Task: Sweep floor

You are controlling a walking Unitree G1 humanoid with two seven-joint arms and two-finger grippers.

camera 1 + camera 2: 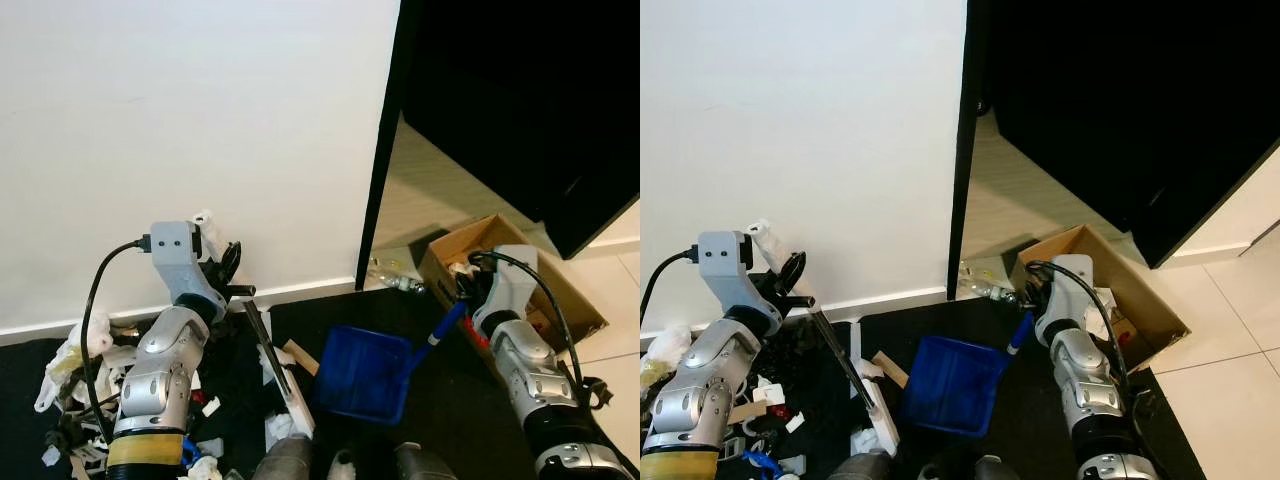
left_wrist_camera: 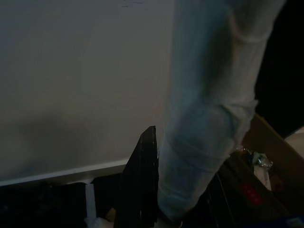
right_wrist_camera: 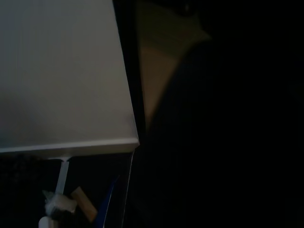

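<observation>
The left gripper (image 1: 790, 285) has its jaws clenched around the top of a broom (image 1: 845, 365), whose handle slants down from the jaws to a white head amid litter (image 1: 75, 365) on the dark floor (image 1: 450, 420). The right gripper (image 1: 1032, 300) grasps the handle of a blue dustpan (image 1: 365, 375), which rests below its jaws; a cardboard box (image 1: 1135, 290) sits just beside them.

Both arms: silver-grey segmented metal casings, rounded joints, small dark screw holes on the panels. Left arm (image 1: 165, 365): boxy grey wrist block with two dark dots, black cable looping from it down the outer side; yellow band at the lower segment. Right arm (image 1: 525, 365): same silver casing, black cable arcing over the wrist block. Left gripper (image 1: 228, 268): long black fingers
</observation>
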